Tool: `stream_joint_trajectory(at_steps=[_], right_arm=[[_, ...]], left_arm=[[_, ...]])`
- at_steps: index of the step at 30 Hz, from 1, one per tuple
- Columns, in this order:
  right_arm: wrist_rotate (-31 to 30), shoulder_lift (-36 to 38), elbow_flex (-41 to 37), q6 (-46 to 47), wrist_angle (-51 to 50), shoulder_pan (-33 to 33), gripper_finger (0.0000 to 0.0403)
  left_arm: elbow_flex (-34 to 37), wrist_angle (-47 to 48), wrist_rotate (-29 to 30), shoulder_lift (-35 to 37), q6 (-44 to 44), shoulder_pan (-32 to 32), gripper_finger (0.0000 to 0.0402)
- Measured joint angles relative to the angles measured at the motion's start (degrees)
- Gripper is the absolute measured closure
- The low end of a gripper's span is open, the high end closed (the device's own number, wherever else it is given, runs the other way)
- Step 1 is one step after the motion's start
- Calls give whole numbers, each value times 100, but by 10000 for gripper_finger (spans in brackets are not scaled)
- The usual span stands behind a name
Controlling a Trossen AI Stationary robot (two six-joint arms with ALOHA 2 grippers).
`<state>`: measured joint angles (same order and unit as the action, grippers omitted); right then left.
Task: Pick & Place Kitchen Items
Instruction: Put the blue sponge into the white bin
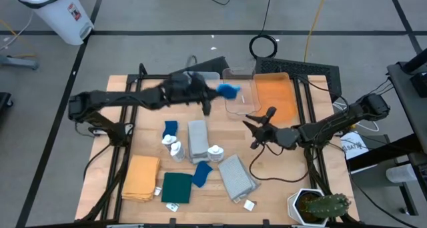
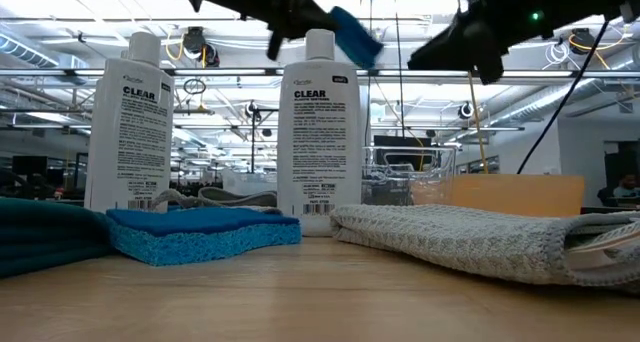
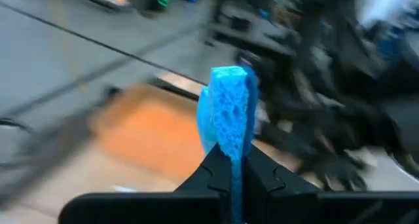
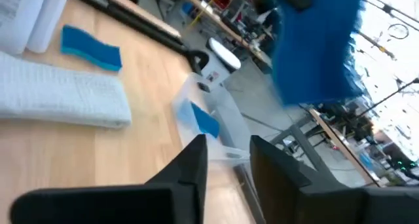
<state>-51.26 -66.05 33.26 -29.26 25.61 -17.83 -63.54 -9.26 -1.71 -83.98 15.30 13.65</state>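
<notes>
1. Low view, nearest: blue sponge flat on the counter [image 2: 320,302], in front of two white bottles [image 2: 320,122]. Grey folded cloth [image 2: 480,244] just beside them, its far end cut off by the frame edge.
2. Left end effector [image 1: 215,89] pinched narrow on a blue sponge, held in the air near the clear bins [image 1: 237,95], above the bottles' level.
3. Left wrist view is motion-blurred; only the gripped piece and the orange tray [image 3: 150,135] behind it read.
4. Right end effector [image 1: 257,129] beside the orange tray, partly spread, empty.
5. Nearer than the bottles: mustard cloth [image 1: 140,177], dark green cloth [image 1: 176,187].
</notes>
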Motion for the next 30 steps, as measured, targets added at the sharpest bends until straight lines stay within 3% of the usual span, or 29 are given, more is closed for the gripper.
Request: stream_joint_trajectory(at_steps=[4, 11, 22, 30], right_arm=[[-453, 58, 28, 154, 113, -126, 277], [-439, 77, 23, 311, 88, -139, 234], [-416, 80, 23, 311, 111, -131, 218], [-409, 80, 23, 310, 114, -126, 218]], left_arm=[[17, 396, 42, 205, 14, 427, 394], [260, 569, 128, 191, 334, 1215, 395], [1967, -1188, -186, 169, 1645, 2325, 395], [2488, -1256, 27, 102, 2050, 2403, 388]])
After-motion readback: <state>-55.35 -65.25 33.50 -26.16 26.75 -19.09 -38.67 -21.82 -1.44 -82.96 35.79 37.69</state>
